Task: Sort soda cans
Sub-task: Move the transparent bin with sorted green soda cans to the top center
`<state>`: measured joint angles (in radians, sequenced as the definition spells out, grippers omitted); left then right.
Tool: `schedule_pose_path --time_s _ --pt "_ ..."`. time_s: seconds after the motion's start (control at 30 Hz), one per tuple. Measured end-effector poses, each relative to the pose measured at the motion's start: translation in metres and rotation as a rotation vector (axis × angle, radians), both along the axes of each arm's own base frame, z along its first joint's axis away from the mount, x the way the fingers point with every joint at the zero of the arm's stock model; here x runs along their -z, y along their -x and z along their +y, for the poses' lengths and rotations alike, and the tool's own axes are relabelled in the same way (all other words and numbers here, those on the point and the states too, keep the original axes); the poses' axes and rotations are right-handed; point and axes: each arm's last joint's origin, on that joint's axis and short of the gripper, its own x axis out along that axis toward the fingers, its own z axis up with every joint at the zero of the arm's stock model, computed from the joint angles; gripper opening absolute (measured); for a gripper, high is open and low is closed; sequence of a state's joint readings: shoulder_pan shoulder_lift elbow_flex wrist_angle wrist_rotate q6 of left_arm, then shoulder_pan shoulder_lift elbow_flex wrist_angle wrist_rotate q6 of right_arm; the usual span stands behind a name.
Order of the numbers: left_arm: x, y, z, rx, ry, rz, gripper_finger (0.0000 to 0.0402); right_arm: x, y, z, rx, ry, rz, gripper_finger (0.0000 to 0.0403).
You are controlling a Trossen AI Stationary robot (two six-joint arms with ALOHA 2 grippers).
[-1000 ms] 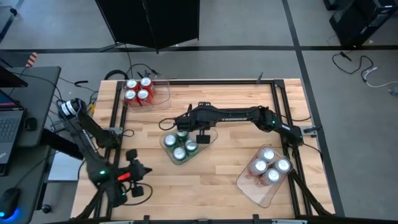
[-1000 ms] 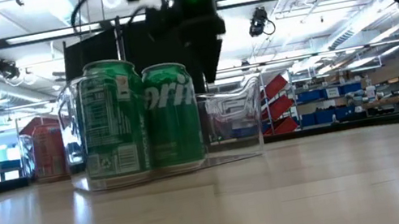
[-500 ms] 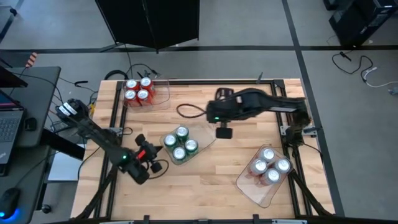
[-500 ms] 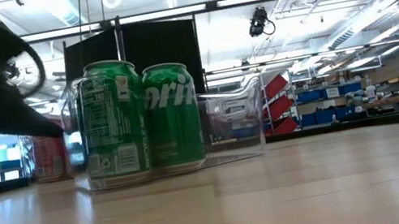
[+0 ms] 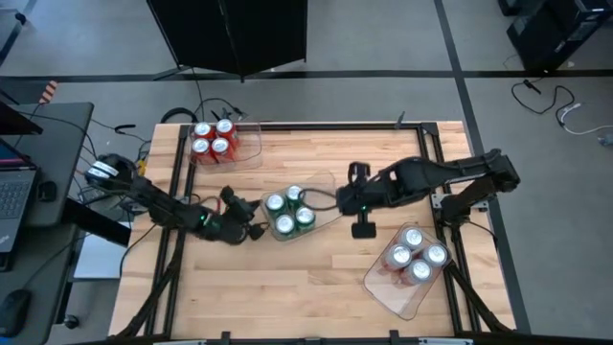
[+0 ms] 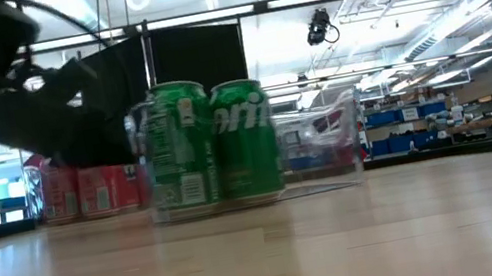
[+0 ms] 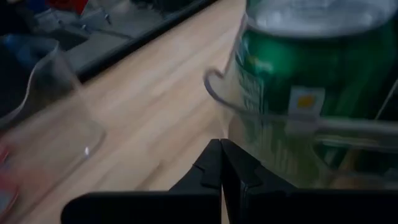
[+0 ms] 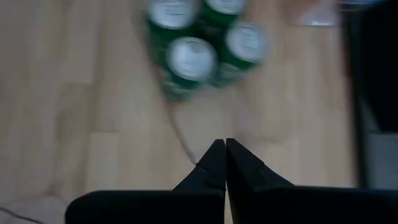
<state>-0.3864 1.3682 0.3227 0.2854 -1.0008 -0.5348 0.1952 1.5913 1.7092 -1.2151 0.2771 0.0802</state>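
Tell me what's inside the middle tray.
Four green cans stand upright in the clear tray, filling one end; the other end looks bare. Nothing covers them.

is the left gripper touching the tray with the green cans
Cannot tell. In the left wrist view the shut left gripper sits right at the clear tray holding the green cans, but motion blur hides contact or gap.

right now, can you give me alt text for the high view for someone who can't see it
Four green soda cans in a clear tray sit mid-table, with the left hand shut beside them and the right hand shut on the other side. Four red cans stand at the far left corner, four silver-white cans near right.
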Motion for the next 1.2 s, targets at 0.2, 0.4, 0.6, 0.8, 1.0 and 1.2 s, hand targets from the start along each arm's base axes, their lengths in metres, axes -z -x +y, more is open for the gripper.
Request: schedule_pose_path --time_s 0.2,0.4,0.6,0.8,1.0,1.2 --pt "-0.011 -0.015 0.031 0.020 -0.047 -0.058 0.0000 0.055 -0.011 0.015 -0.097 -0.078 -0.030 0.0000" --pt "-0.020 -0.024 0.058 0.074 -0.034 -0.112 0.0000 0.096 -0.019 0.028 -0.158 -0.154 -0.139 0.0000" --pt "-0.030 -0.024 0.065 0.104 -0.088 -0.133 0.0000 0.131 -0.036 0.042 -0.244 -0.247 -0.308 0.0000" --pt "-0.073 -0.013 0.051 0.172 -0.170 -0.334 0.0000 0.160 -0.065 0.051 -0.259 -0.263 -0.340 0.0000" --pt "-0.093 0.008 0.028 0.255 -0.192 -0.358 0.0000 0.182 -0.094 0.056 -0.217 -0.212 -0.311 0.0000" --pt "-0.095 0.024 0.005 0.262 -0.197 -0.323 0.0000 0.193 -0.117 0.046 -0.088 -0.111 -0.330 0.0000"
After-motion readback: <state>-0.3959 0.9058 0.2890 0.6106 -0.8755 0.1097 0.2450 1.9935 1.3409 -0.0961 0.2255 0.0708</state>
